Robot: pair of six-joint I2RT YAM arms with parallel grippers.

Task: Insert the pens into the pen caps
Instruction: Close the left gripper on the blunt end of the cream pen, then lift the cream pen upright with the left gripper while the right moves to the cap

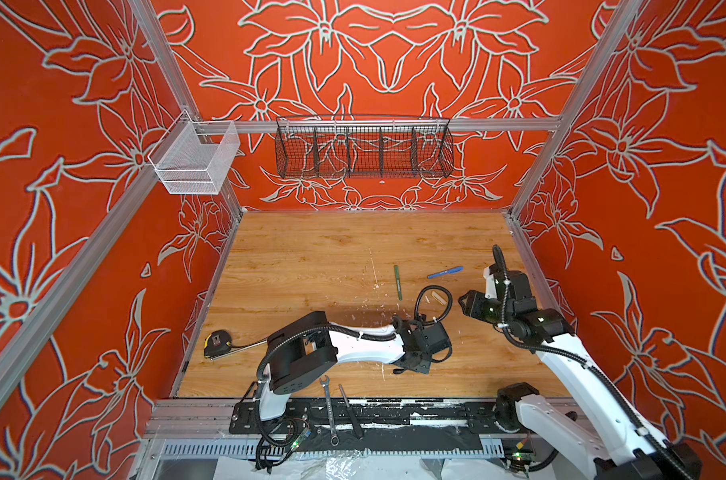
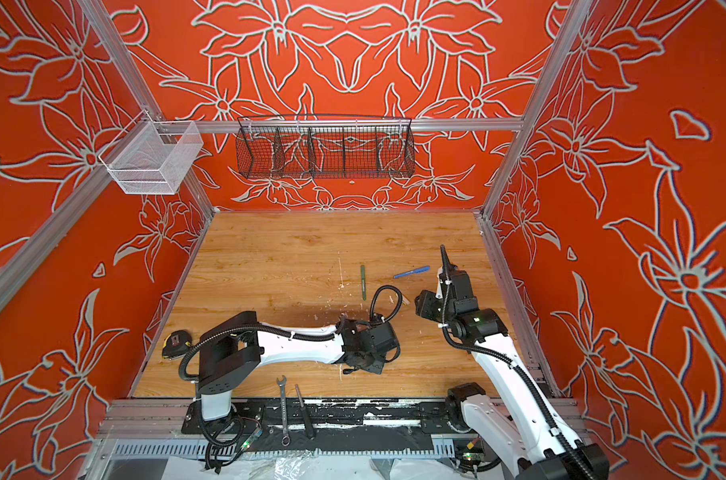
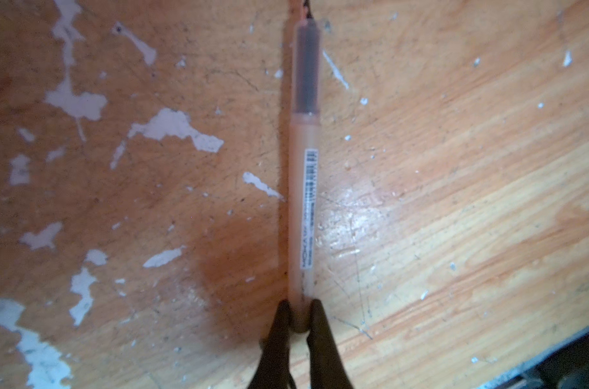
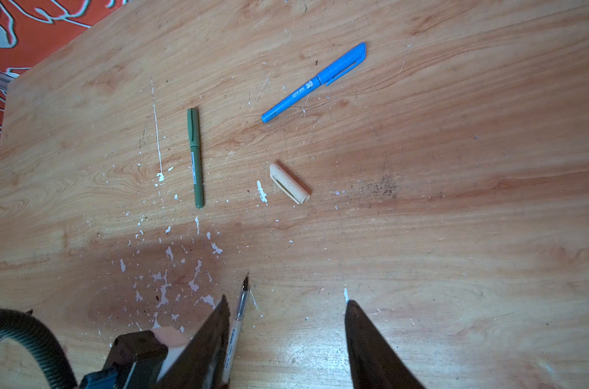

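Observation:
My left gripper (image 3: 300, 303) is shut on the back end of the tan pen (image 3: 305, 202). The pen stretches away low over the wood, dark tip section far from the jaws. The right wrist view shows the same tan pen (image 4: 237, 323) beside one finger of my open right gripper (image 4: 288, 301), which holds nothing. Ahead of that gripper lies the loose tan cap (image 4: 289, 183) (image 1: 436, 297). Farther off lie the green pen (image 4: 195, 158) (image 1: 398, 282) and the blue pen (image 4: 315, 80) (image 1: 445, 272), each wearing its own cap. In both top views the left wrist (image 1: 423, 340) hides the tan pen.
A tape measure (image 1: 218, 343) sits at the table's left front. A silver wrench (image 1: 329, 411) and a slim black tool (image 1: 351, 411) lie across the front rail. A black wire basket (image 1: 363, 147) and a white mesh basket (image 1: 195, 160) hang on the walls.

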